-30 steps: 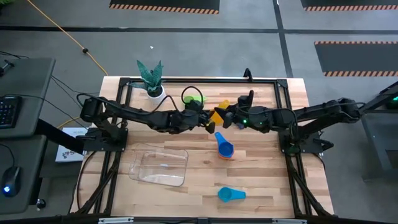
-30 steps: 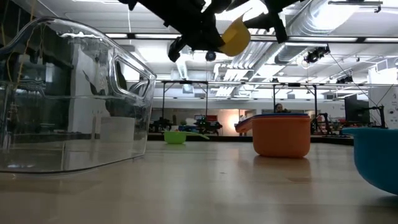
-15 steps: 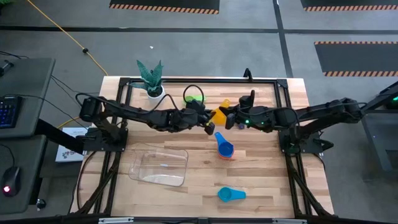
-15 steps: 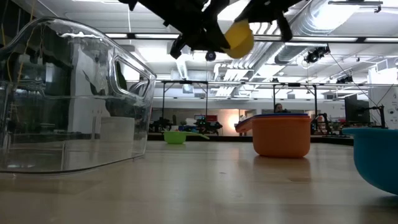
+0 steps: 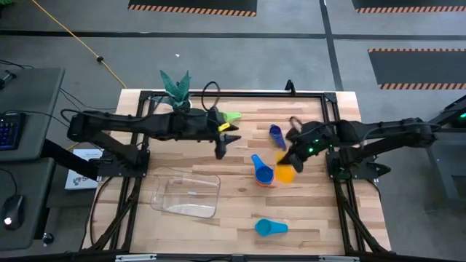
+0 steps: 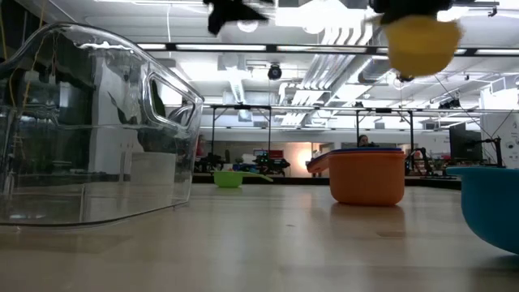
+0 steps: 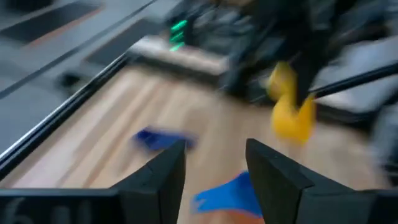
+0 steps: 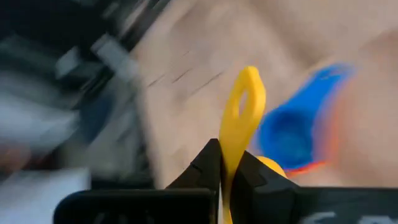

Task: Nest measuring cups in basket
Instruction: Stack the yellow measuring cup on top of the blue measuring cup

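1. The basket (image 5: pixel 186 195) sits at the table's near left with no cups in it, so nothing's nested there yet.
2. The right gripper (image 5: pixel 289 161) pinches the yellow cup (image 5: pixel 285 174) by its handle, up in the air just beside the blue-in-orange stack (image 5: pixel 263 175).
3. The left gripper (image 5: pixel 222 148) hangs open, empty.
4. The green cup (image 5: pixel 231 116), dark blue cup (image 5: pixel 276 133) and light blue cup (image 5: pixel 270 228) lie loose on the table.

Clear glossy plastic basket (image 5: pixel 186 194) — pale wood-plank table (image 5: pixel 218 225) — matt yellow plastic cup (image 6: pixel 419 45).
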Robot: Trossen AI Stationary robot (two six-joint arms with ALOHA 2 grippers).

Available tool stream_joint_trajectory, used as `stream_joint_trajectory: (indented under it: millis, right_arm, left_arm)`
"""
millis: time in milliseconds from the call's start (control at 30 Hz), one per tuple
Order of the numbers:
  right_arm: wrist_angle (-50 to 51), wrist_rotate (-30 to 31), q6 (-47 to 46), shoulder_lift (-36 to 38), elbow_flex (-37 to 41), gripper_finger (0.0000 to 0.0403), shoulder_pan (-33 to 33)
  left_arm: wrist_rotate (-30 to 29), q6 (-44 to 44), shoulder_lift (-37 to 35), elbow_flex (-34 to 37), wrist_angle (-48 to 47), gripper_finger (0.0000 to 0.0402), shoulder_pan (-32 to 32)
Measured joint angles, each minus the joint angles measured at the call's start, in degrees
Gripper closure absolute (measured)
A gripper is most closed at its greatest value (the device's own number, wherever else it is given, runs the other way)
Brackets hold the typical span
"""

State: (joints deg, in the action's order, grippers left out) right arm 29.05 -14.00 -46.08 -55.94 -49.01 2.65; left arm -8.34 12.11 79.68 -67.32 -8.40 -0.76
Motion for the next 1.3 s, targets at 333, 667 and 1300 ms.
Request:
stream_joint_trajectory:
  millis: [333,667,1300]
  right_arm:
    - [-30.96,-21.59,4.8,-15.87,7.49,0.0402,-6.24]
    - [-36.83,-33.09,7.52,-22.59,9.54,0.0403,-13.57]
    - [-37.32,-31.49,9.99,-29.47,9.54,0.0397,-13.94]
  left_arm:
    - [5.56,-0.23,-5.79,0.1,8.36,0.0245,5.09]
    - [1.7,-0.18,-5.38,0.02,9.5,0.0245,7.74]
    - [-1.9,-0.27,-5.37,0.08,9.56,0.0245,7.96]
